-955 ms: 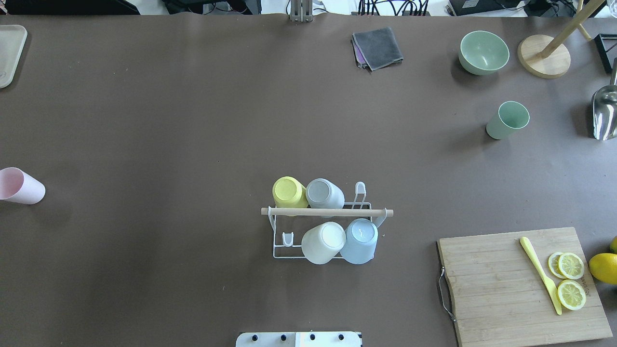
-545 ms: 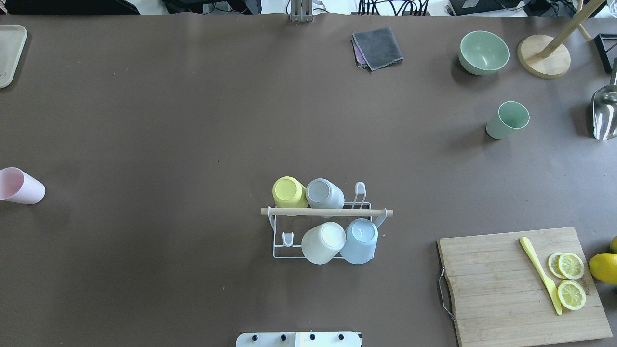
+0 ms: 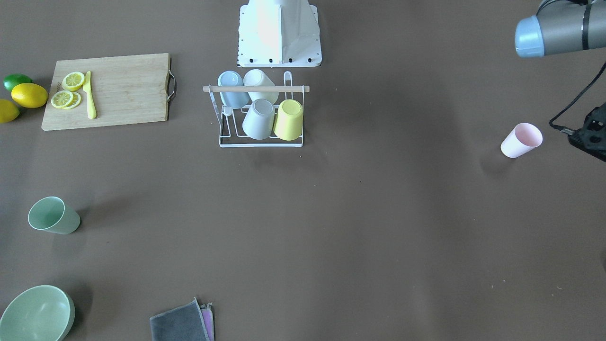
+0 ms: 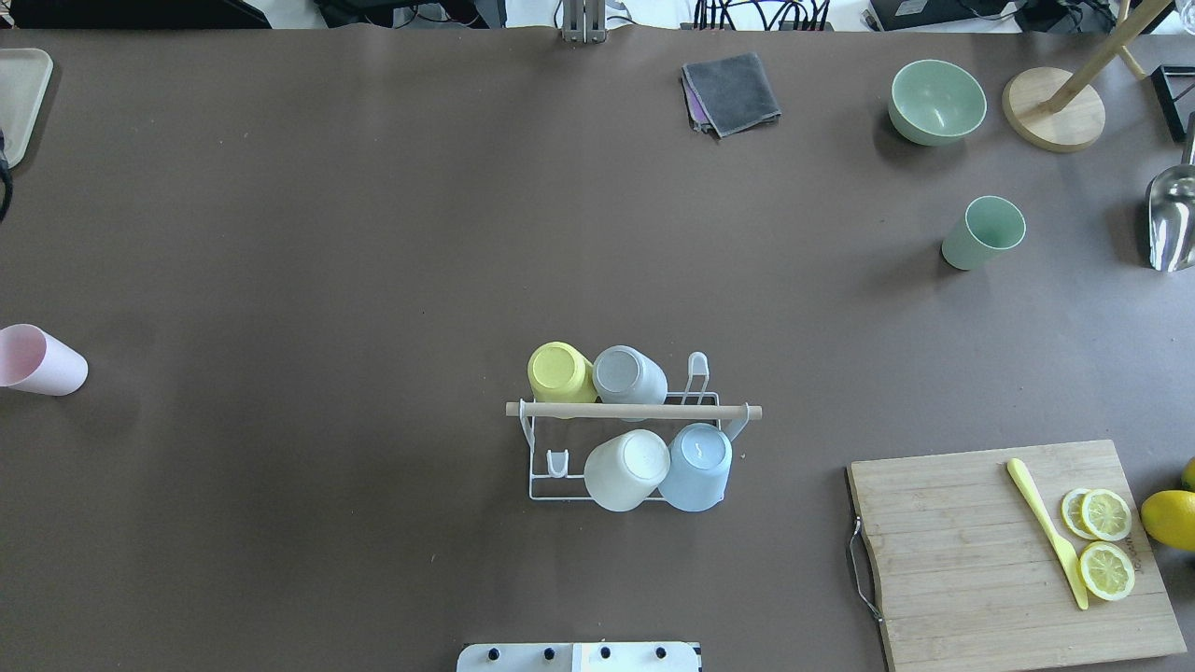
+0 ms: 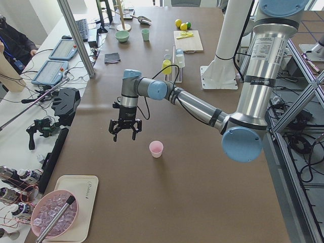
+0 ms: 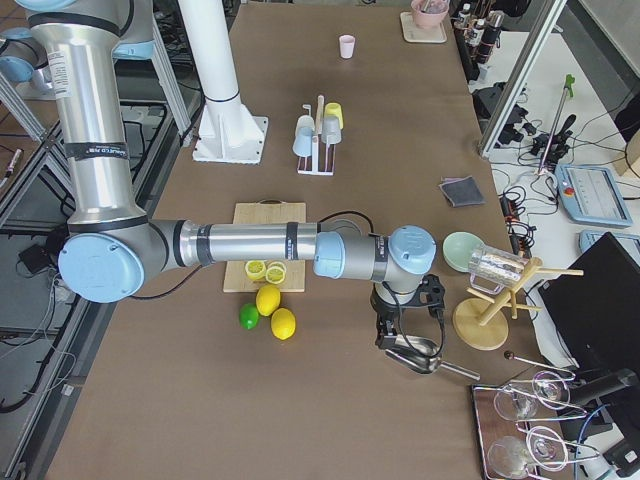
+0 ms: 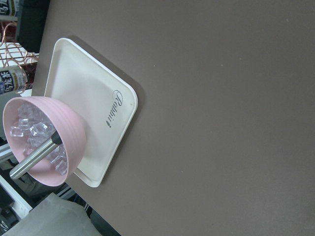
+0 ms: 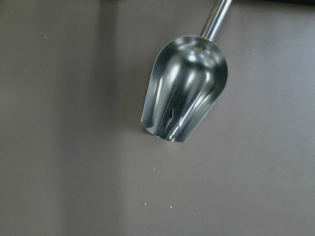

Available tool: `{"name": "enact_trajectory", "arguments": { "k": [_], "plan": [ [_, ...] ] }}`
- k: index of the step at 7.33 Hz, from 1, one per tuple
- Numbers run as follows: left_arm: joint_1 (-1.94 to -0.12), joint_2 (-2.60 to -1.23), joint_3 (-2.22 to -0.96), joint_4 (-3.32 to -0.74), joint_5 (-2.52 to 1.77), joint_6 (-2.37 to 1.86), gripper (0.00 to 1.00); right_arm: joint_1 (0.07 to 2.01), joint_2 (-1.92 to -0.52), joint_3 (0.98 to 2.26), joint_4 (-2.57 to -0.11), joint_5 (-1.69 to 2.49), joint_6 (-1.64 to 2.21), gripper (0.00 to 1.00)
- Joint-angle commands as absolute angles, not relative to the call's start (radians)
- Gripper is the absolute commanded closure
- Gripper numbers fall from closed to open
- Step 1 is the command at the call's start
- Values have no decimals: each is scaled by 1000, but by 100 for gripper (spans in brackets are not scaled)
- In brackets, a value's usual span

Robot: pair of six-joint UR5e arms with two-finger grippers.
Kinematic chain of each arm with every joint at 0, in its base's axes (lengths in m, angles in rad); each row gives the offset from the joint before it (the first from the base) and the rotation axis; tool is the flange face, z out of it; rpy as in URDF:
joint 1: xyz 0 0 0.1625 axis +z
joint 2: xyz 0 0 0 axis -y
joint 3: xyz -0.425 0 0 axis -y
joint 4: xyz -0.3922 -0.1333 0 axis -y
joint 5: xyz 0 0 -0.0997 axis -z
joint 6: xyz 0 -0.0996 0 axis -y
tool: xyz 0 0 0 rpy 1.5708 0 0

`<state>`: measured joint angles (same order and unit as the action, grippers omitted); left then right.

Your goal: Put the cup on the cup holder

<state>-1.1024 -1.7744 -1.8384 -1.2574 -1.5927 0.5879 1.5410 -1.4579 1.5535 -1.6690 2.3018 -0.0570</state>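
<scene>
Cup (image 4: 42, 359) wants a square grip on its wall, then inverting onto a free prong (image 4: 557, 462) of the holder (image 4: 635, 411) — left gripper (image 5: 124, 134) hangs near it, holding nothing; its fingers are wide apart. Pale pink, tapered, mouth up — it stands at the table's (image 4: 373, 233) left end, well apart from the holder.

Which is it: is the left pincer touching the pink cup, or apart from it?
Apart. The exterior left view shows the left pincer off to one side of the upright pink cup, with a clear gap between them.
</scene>
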Motion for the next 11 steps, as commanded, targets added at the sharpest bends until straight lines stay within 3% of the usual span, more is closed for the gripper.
{"name": "enact_trajectory", "arguments": {
  "k": [1,3,5,7,11],
  "plan": [
    [-903,-1848,-1829,-1029,-1447,652,2,1529,-1457,1588,-1669,2302,-57,0],
    [-752,-1920,-1787,-821,-1434,647,2,1465,-1457,1675,-1670,2260,-55,0],
    [-655,-1956,-1637,-805,-1356,647,2,1411,-1418,1710,-1675,2238,-7,0],
    [-608,-1956,-1583,-807,-1355,643,2,1358,-1356,1744,-1732,2233,130,0],
    [-603,-1927,-1582,-818,-1339,588,2,1220,-1240,1792,-1829,2067,133,0]
  ]
}}
